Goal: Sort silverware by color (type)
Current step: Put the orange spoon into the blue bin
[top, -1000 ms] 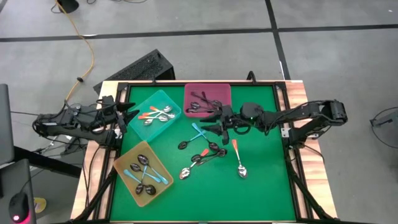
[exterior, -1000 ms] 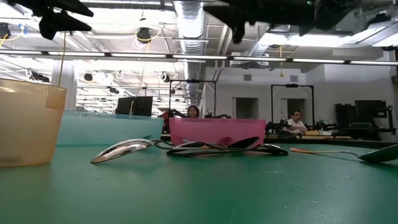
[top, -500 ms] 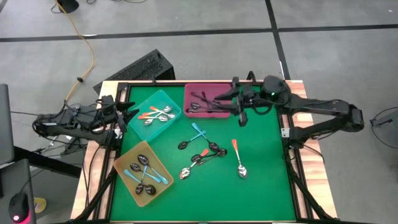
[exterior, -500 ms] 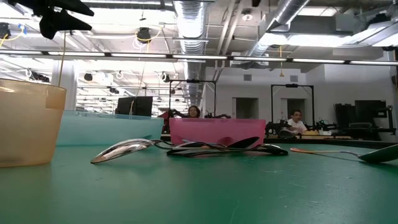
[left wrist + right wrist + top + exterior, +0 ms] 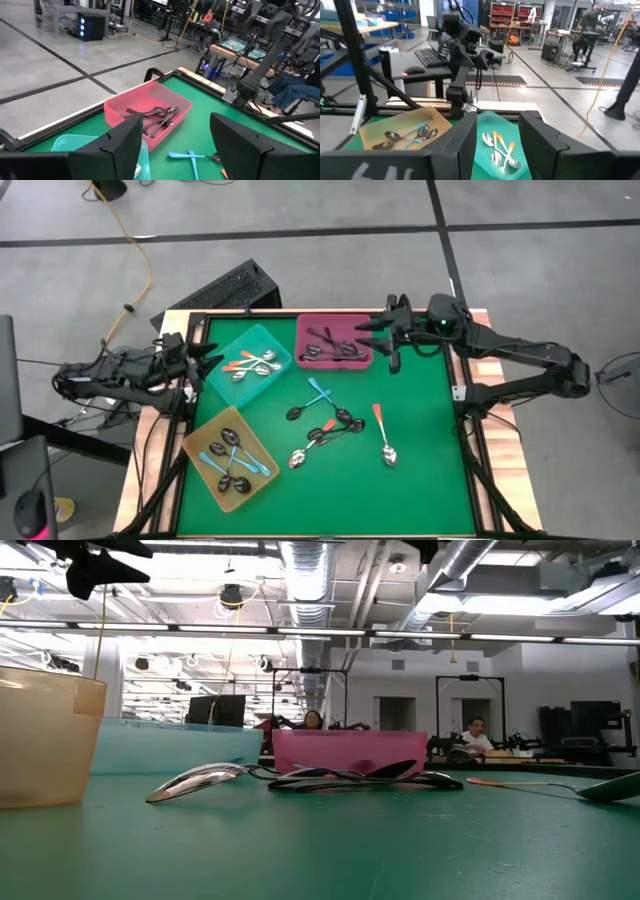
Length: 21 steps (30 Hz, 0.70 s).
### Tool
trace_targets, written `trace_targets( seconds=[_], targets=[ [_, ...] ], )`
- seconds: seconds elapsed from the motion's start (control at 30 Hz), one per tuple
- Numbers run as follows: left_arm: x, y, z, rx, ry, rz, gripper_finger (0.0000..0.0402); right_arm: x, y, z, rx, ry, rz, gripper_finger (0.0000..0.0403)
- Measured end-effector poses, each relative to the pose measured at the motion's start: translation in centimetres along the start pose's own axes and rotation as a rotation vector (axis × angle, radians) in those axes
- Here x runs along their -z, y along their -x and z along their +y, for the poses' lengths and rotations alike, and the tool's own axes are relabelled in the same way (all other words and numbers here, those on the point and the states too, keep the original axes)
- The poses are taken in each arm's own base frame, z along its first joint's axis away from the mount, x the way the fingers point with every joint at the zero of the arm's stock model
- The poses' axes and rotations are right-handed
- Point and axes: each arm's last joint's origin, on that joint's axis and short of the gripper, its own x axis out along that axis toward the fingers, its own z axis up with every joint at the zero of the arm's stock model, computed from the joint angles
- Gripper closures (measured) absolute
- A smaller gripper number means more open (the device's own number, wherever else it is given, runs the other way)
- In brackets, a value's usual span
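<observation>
The silverware is small spoons. Several loose ones lie in a cluster mid-mat, with a blue-handled spoon and an orange-handled spoon beside it. The pink tray holds dark spoons, the teal tray orange-handled ones, and the yellow tray blue-handled ones. My right gripper hangs open and empty above the pink tray's right edge, pointing level toward the table's left. My left gripper waits open at the left edge, beside the teal tray.
A raised dark frame and wooden border edge the green mat. The mat's near and right parts are bare. A black box lies on the floor beyond the far edge. People sit far back in the room.
My right gripper has risen from well above the mat, just in front of the pink tray, and drawn back toward the far right corner, out of the low view. It has tipped up to level. The spoons on the mat have stayed where they were.
</observation>
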Motion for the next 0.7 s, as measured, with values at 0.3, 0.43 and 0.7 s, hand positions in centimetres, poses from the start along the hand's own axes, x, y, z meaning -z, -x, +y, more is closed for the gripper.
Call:
trace_targets(
  seconds=[0.3, 0.43, 0.7],
  targets=[
    [0.0, 0.0, 0.0, 0.000, -0.012, -0.003, 0.0183, -0.5, -0.2, -0.6, 0.007, 0.041, -0.077, 0.0239],
    [-0.3, 0.0, -0.1, 0.010, -0.013, -0.027, 0.0183, -1.4, 0.0, -0.6, 0.009, 0.066, -0.152, 0.0239],
    [-0.5, 0.0, -0.2, 0.015, -0.032, -0.041, 0.0183, -1.4, 0.0, -0.4, 0.009, 0.156, -0.156, 0.0239]
  ],
)
